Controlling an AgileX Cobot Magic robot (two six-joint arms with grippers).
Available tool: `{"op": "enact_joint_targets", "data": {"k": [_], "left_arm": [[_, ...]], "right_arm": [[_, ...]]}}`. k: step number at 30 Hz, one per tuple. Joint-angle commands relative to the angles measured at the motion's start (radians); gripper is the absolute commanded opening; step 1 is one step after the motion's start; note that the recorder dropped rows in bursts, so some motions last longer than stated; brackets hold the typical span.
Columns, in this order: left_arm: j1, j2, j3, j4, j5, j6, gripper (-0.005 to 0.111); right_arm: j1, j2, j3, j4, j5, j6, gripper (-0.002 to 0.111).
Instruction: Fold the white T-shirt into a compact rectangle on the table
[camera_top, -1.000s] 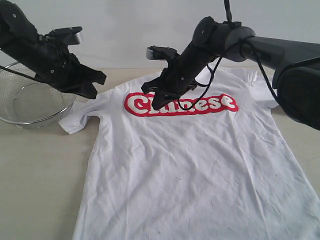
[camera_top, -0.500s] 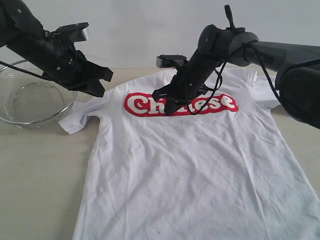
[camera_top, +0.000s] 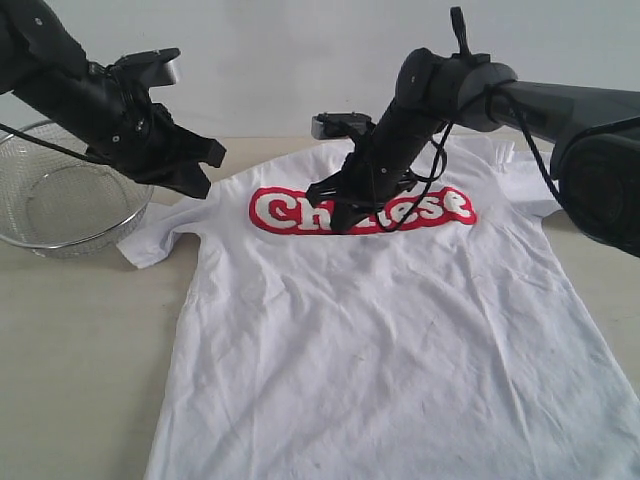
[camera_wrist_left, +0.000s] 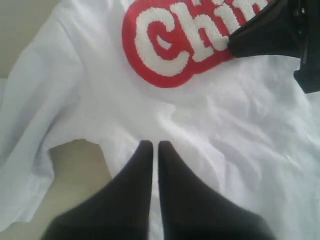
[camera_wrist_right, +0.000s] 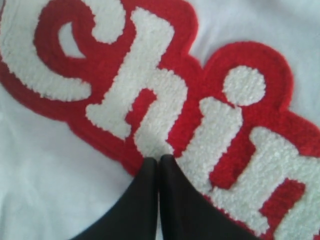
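Observation:
The white T-shirt (camera_top: 400, 320) lies flat, chest up, on the pale table (camera_top: 80, 330), its red "Chinese" lettering (camera_top: 300, 212) facing up. My left gripper (camera_top: 196, 178) hovers shut above the shirt's left sleeve and shoulder; in the left wrist view the left gripper (camera_wrist_left: 151, 145) has its tips together over white cloth (camera_wrist_left: 100, 90) near the armpit, holding nothing. My right gripper (camera_top: 343, 222) is shut, its tips down on the lettering; in the right wrist view the right gripper (camera_wrist_right: 158, 160) points at the foot of the "h" (camera_wrist_right: 145, 100).
A round wire-mesh basket (camera_top: 60, 205) stands at the back left beside the left sleeve. Bare tabletop (camera_wrist_left: 75, 170) shows under the sleeve. A pale wall runs behind the table. The right arm's dark body (camera_top: 590, 140) fills the right side.
The right gripper has swung right along the lettering and come down close to the shirt. The left gripper has shifted right and slightly up toward the shoulder. Both stayed shut.

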Motion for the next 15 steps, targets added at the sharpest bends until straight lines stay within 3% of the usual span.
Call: {"op": "enact_joint_targets", "data": {"k": [1,15], "left_arm": [[-0.003,-0.022,-0.009,0.014,0.044,0.008,0.004],[-0.003,-0.084,-0.009,0.04,0.102,0.005,0.004]], "right_arm": [[-0.002,0.019,0.012,-0.075,0.106,-0.007,0.0],[-0.002,-0.038,0.012,-0.09,0.153,-0.01,0.0]]}}
